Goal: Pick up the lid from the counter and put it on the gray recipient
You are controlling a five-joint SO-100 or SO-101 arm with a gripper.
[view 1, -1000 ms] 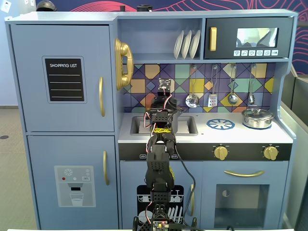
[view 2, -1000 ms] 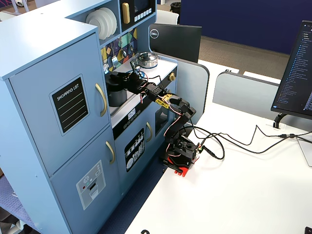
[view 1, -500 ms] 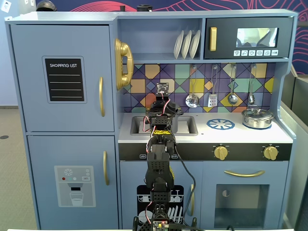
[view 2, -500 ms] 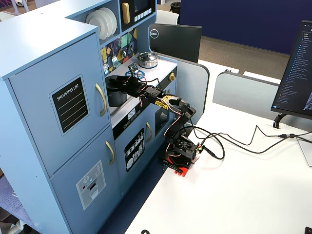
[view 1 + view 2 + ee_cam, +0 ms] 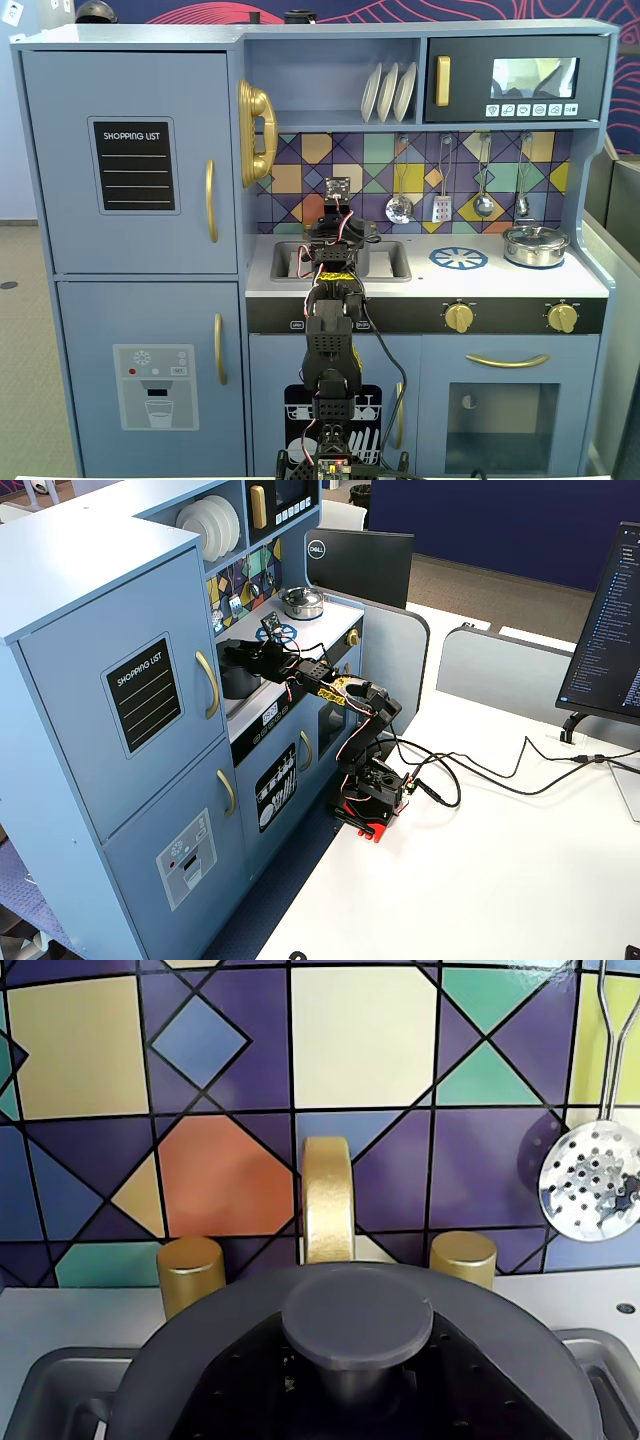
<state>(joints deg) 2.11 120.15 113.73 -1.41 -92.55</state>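
The dark-gray lid (image 5: 210, 1345) fills the bottom of the wrist view, with its round knob (image 5: 357, 1315) in the middle. My gripper (image 5: 355, 1385) is shut on the knob's stem, with a black jaw on each side. The lid sits over the sink, just in front of the gold faucet (image 5: 328, 1200). In a fixed view the gripper (image 5: 232, 652) hovers right above the gray recipient (image 5: 240, 683), which stands in the sink. I cannot tell whether the lid touches the pot. In the front fixed view the arm (image 5: 335, 250) hides both.
Two gold taps (image 5: 190, 1270) (image 5: 463, 1257) flank the faucet. A slotted spoon (image 5: 590, 1182) hangs on the tiled wall at the right. The sink rim (image 5: 388, 262) shows beside the arm. A shiny silver pot with its lid (image 5: 535, 243) stands on the counter at the right, past a blue burner (image 5: 458, 258).
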